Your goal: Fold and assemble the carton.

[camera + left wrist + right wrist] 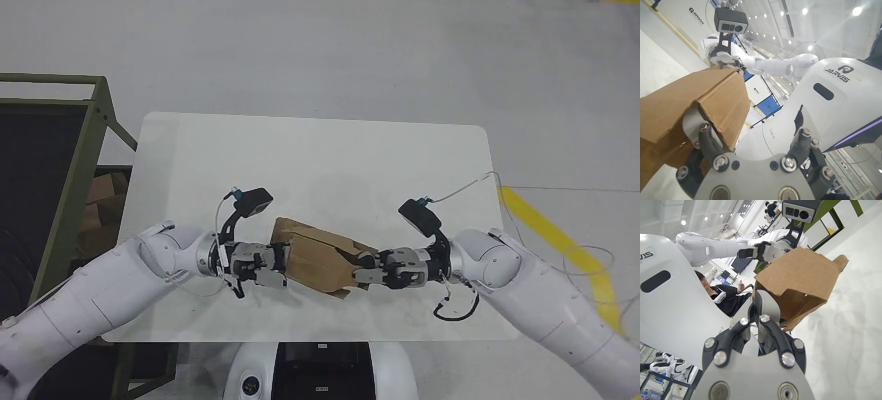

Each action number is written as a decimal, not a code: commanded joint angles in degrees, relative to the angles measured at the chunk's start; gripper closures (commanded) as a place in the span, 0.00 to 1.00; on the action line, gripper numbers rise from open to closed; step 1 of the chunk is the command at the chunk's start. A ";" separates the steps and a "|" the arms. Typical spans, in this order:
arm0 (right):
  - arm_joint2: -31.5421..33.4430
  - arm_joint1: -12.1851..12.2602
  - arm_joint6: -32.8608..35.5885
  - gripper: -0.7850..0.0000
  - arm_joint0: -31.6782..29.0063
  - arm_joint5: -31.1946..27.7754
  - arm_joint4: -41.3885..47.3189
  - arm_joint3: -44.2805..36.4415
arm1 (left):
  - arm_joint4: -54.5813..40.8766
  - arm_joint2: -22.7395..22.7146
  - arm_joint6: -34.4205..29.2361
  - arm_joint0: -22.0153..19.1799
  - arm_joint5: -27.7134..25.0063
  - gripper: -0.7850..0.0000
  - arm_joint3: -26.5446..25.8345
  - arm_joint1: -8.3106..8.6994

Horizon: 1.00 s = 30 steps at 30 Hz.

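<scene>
Corrugated brown carton (318, 262) low centre of top view, between both arms. Right gripper (365, 272) pinched on one end flap; left gripper (275, 265) spread, one finger inside opposite end. Probably light, stiff across panels, hinging at creases; best held by flap edges. White table (400, 160) beyond.

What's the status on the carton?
Right gripper shut on carton edge. Left gripper open at carton's other end. Carton between grippers, partly opened. Nothing blocking.

Both arms bend inward, facing each other; the right gripper (360, 272) is pinched tight on the carton (315, 258), the left gripper (270, 265) spread wide.
</scene>
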 commanded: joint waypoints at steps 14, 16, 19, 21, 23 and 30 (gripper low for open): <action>0.94 -0.08 0.00 1.00 -0.77 0.00 -0.21 0.15 | -1.07 1.84 0.00 -1.60 0.00 0.00 0.14 -0.33; 0.87 -0.08 0.00 1.00 -0.69 0.00 -0.24 0.31 | -1.29 1.86 0.00 -1.64 0.00 0.00 -0.08 -0.30; 0.70 -0.09 0.00 1.00 -0.54 0.00 -0.32 0.47 | -1.39 1.86 0.00 -1.67 0.00 0.00 -0.27 -0.21; 0.70 -0.09 0.00 1.00 -0.54 0.00 -0.32 0.47 | -1.39 1.86 0.00 -1.67 0.00 0.02 -0.27 -0.21; 0.70 -0.09 0.00 1.00 -0.54 0.00 -0.32 0.47 | -1.39 1.86 0.00 -1.67 0.00 0.03 -0.27 -0.21; 0.70 -0.09 0.00 1.00 -0.54 0.00 -0.32 0.47 | -1.39 1.86 0.00 -1.67 0.00 0.04 -0.27 -0.21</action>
